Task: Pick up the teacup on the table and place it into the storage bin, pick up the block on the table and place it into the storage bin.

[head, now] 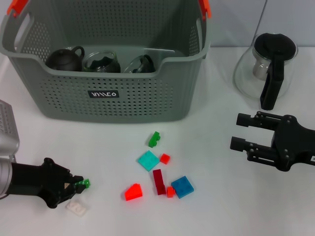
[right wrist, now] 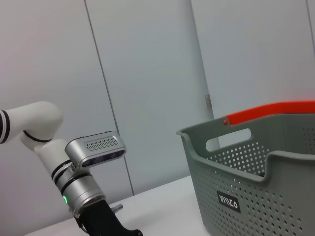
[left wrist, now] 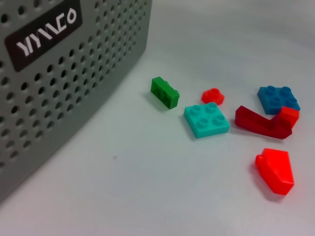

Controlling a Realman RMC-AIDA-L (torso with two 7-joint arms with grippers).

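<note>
On the white table (head: 221,196), the left gripper (head: 78,186) clamps a small green block (head: 84,184) near the grey storage bin (head: 106,96); the right gripper (head: 241,132) hovers, jaws apart.

white table (head: 216,206), grey storage bin (head: 106,105), glass pot (head: 266,69), scattered blocks (head: 158,169) (mixed colours)

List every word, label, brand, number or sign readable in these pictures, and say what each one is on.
One text only: white stylised lettering on a small black label on the front wall of the grey storage bin. It looks roughly like "VIVICO", but the letterforms are too stylised to read with certainty.
Nothing readable shows on the blocks, the glass jug, the cups or the grippers.
</note>
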